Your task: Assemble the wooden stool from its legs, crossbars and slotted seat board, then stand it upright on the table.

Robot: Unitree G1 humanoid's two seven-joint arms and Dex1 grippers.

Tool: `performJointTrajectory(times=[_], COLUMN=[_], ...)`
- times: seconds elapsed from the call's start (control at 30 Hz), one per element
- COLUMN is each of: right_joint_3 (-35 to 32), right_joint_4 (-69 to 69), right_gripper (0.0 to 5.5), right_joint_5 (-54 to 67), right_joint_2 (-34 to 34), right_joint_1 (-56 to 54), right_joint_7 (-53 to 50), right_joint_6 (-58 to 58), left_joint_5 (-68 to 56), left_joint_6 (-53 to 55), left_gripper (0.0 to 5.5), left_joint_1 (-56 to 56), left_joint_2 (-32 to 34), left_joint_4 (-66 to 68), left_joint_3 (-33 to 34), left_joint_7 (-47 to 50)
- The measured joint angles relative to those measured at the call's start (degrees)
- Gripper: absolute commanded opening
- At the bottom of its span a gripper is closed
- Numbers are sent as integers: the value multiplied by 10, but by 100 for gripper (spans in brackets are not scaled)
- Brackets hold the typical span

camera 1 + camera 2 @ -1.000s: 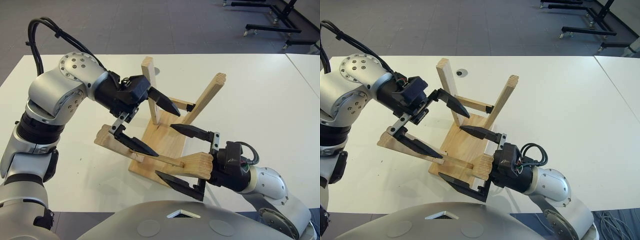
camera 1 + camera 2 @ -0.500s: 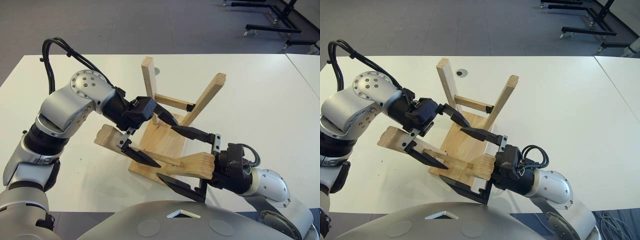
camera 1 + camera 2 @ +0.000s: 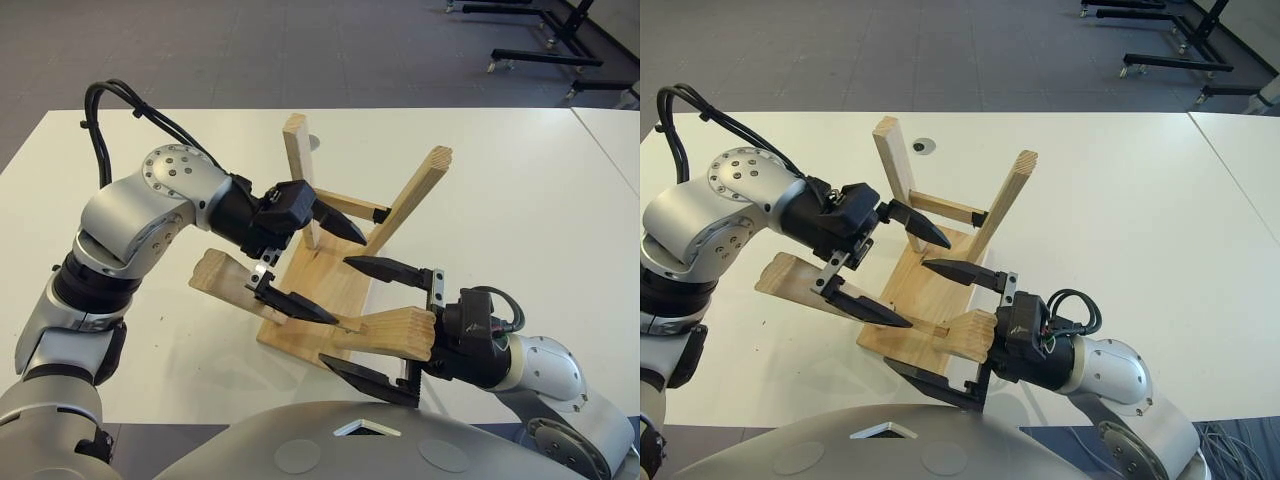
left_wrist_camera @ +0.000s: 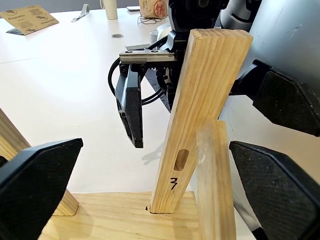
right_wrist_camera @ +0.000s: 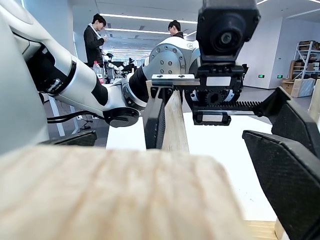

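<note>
The wooden stool lies upside down, its seat board [image 3: 322, 280] flat on the white table. Two far legs [image 3: 300, 170] stand up, joined by a crossbar [image 3: 345, 205]. The near left leg [image 3: 215, 272] leans outward. My left gripper [image 3: 350, 280] is open above the board, its lower finger lying along the near crossbar [image 4: 215, 185]. My right gripper [image 3: 335, 312] is open with the near right leg [image 3: 395, 333] between its fingers. In the left wrist view that leg [image 4: 200, 115] shows a slot.
The white table [image 3: 520, 180] extends wide to the right of the stool. A round cable hole [image 3: 924, 146] sits behind the stool. A second table [image 3: 615, 130] adjoins at the right. Wheeled frames [image 3: 540, 45] stand on the floor behind.
My left arm has dropped its elbow and brought the open gripper lower and closer over the seat board and near crossbar. The right gripper has barely shifted. The stool has not moved.
</note>
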Motion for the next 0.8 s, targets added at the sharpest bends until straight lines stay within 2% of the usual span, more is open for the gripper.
performJointTrajectory(times=[0.8], right_joint_3=[-15], right_joint_4=[5], right_gripper=[537], right_joint_5=[21], right_joint_2=[-7], right_joint_1=[-14], right_joint_7=[5], right_joint_6=[3], left_joint_5=[32], left_joint_6=[-17], left_gripper=[540], left_joint_1=[19], left_joint_2=[-2], left_joint_4=[0], left_joint_3=[-10], left_joint_7=[31])
